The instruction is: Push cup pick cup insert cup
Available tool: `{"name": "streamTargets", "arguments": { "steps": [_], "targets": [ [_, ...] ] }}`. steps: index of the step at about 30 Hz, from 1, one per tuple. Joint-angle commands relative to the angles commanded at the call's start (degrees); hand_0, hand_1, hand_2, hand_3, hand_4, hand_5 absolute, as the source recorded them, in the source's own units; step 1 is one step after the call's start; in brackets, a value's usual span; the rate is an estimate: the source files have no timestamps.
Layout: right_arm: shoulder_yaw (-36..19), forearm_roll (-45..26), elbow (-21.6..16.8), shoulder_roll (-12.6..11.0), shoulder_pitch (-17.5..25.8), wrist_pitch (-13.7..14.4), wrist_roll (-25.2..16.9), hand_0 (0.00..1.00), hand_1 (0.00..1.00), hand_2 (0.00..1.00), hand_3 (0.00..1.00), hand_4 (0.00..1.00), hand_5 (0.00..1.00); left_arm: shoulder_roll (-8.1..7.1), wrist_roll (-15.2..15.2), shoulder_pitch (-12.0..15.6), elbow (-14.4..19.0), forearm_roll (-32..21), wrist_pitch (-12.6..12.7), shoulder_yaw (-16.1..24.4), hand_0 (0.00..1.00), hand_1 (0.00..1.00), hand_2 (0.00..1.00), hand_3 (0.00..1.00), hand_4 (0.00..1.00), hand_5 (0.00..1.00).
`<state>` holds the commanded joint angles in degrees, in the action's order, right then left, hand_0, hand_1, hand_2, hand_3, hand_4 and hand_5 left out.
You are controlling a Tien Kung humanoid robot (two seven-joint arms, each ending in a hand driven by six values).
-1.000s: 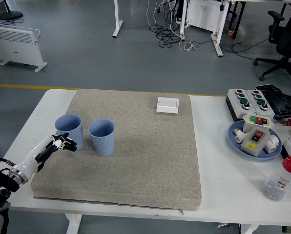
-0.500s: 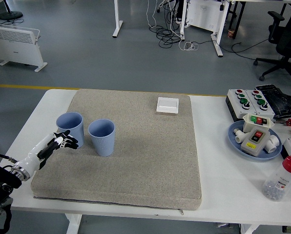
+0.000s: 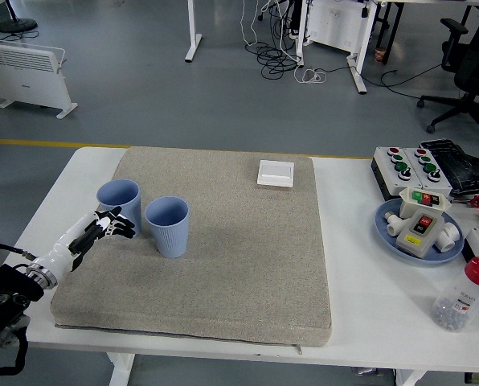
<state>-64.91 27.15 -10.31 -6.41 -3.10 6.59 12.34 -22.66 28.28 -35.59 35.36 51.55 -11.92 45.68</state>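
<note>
Left robot hand (image 3: 104, 229), seen from the head camera at the frame's left, has its fingers loosely spread and holds nothing, their tips against the lower side of the left ribbed pale-blue plastic cup (image 3: 118, 205). That cup stands upright on the grey padded mat (image 3: 247, 265), just beside a second matching blue cup (image 3: 167, 226). A good push probably stays low on the wall, slow and level, so the cup slides rather than tips
</note>
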Motion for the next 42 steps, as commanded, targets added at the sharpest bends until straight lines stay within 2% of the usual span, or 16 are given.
{"name": "streamTargets", "arguments": {
  "steps": [14, 19, 25, 30, 31, 32, 35, 37, 38, 42],
  "targets": [
    [0.56, -0.28, 0.00, 0.14, 0.08, 0.02, 0.01, 0.726, 0.651, 0.659, 0.582, 0.127, 0.483, 1.21, 0.67, -1.35, -3.14, -1.12, -0.31, -0.84, 0.757, 0.586, 0.531, 0.491, 0.559, 0.998],
    [0.65, -0.29, 0.00, 0.14, 0.20, 0.00, 0.04, 0.726, 0.651, 0.659, 0.582, 0.127, 0.483, 1.29, 0.80, -1.38, -3.05, -1.07, -0.30, -0.81, 0.757, 0.586, 0.531, 0.491, 0.559, 0.998],
    [0.60, -0.26, 0.00, 0.13, 0.41, -0.02, 0.06, 0.726, 0.650, 0.659, 0.582, 0.127, 0.483, 0.64, 0.80, -0.86, -1.54, -0.79, -0.17, -0.22, 0.760, 0.587, 0.533, 0.491, 0.557, 0.998],
    [0.49, -0.05, 0.00, 0.15, 0.61, 0.01, 0.08, 0.726, 0.650, 0.659, 0.582, 0.127, 0.482, -0.32, 0.68, 0.16, 1.15, -0.46, 0.24, 0.72, 0.750, 0.584, 0.530, 0.491, 0.558, 0.998],
    [0.46, -0.11, 0.00, 0.14, 0.67, 0.01, 0.06, 0.726, 0.650, 0.659, 0.582, 0.127, 0.482, -0.90, 0.54, 0.81, 2.57, 0.13, 0.48, 1.47, 0.750, 0.584, 0.530, 0.491, 0.558, 0.998],
    [0.41, -0.11, 0.00, 0.13, 0.69, 0.01, 0.06, 0.726, 0.650, 0.659, 0.582, 0.127, 0.482, -1.39, 0.41, 1.37, 3.88, 0.86, 0.70, 2.21, 0.674, 0.571, 0.525, 0.491, 0.560, 0.998],
    [0.34, -0.22, 0.00, 0.11, 0.73, -0.01, 0.04, 0.726, 0.650, 0.659, 0.582, 0.127, 0.482, -2.45, 0.11, 2.66, 6.76, 2.59, 1.07, 4.11, 0.674, 0.571, 0.525, 0.491, 0.560, 0.998],
    [0.24, -0.35, 0.00, 0.10, 0.76, -0.03, 0.03, 0.726, 0.650, 0.659, 0.582, 0.127, 0.482, -3.56, -0.38, 3.88, 9.54, 4.10, 1.32, 6.07, 0.674, 0.571, 0.525, 0.491, 0.560, 0.998],
    [0.20, -0.45, 0.00, 0.09, 0.75, -0.03, 0.02, 0.726, 0.650, 0.659, 0.582, 0.127, 0.483, -4.33, -0.76, 4.57, 10.97, 5.04, 1.44, 7.13, 0.543, 0.547, 0.520, 0.492, 0.576, 0.998],
    [-0.14, -0.50, 0.00, -0.04, 0.74, -0.03, 0.01, 0.726, 0.650, 0.659, 0.582, 0.127, 0.483, -7.17, -1.99, 6.41, 17.67, 7.94, 1.79, 10.93, 0.543, 0.547, 0.520, 0.492, 0.576, 0.998]
  ]
}}
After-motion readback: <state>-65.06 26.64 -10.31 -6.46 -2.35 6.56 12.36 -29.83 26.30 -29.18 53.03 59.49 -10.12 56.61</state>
